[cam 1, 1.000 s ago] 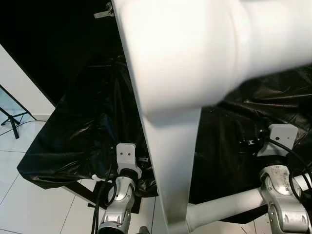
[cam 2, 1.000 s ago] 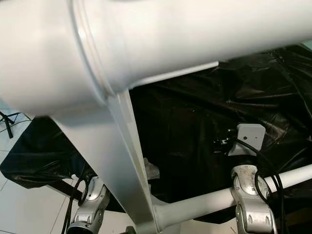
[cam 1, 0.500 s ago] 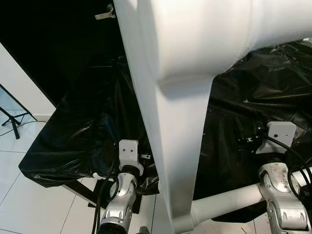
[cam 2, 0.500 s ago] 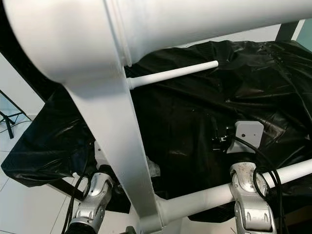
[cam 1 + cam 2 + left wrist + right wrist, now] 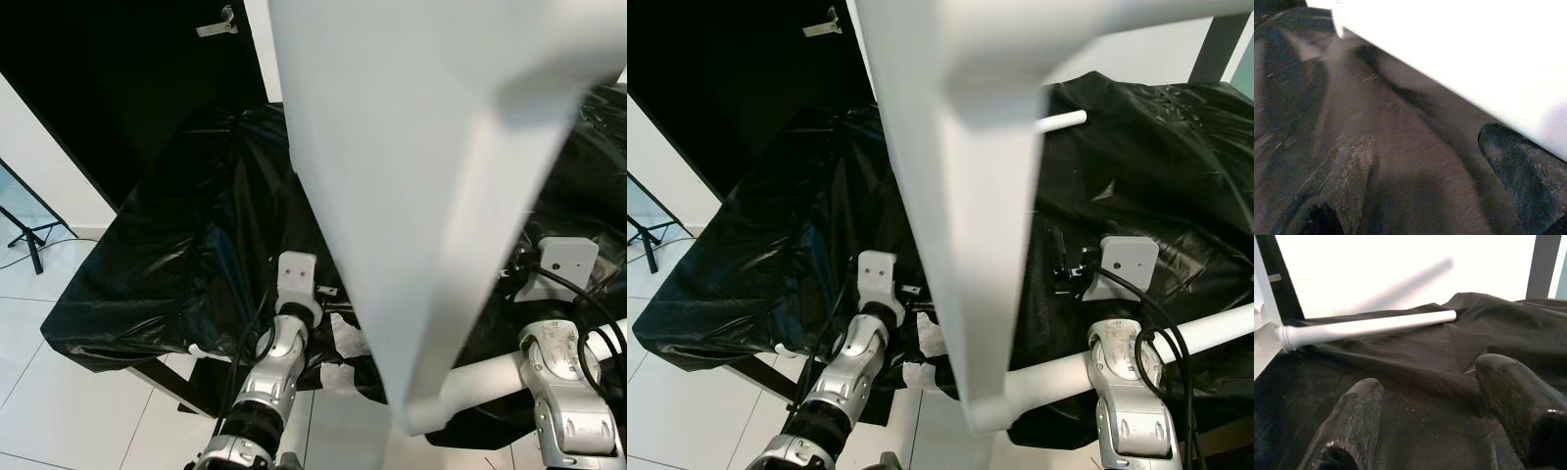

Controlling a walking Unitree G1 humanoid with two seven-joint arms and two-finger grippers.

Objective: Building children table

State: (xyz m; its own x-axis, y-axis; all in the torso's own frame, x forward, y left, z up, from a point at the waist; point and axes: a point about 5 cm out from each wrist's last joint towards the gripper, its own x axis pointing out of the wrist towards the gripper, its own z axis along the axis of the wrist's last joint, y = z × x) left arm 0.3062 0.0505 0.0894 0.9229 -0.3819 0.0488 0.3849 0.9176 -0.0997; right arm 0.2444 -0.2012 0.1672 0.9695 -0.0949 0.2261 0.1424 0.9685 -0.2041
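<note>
The white children's table hangs very close to my head camera, its flat panel blurred and tilted across the middle of the scene. One white leg sticks out over the black sheet; the same leg lies ahead of my right gripper, which is open and holds nothing. Another leg runs low past my right arm. My left gripper is open just under the white panel, above the black sheet. In the eye views the panel hides the table behind it.
A work table draped in black plastic sheet spans the view. Behind it stands a dark door with a metal handle. White tiled floor and a tripod foot are at the left. Pale scraps lie by the table's near edge.
The white table has swung, so its flat panel now faces the camera instead of the thick round part. My left arm has reached forward and to the right, under the panel.
</note>
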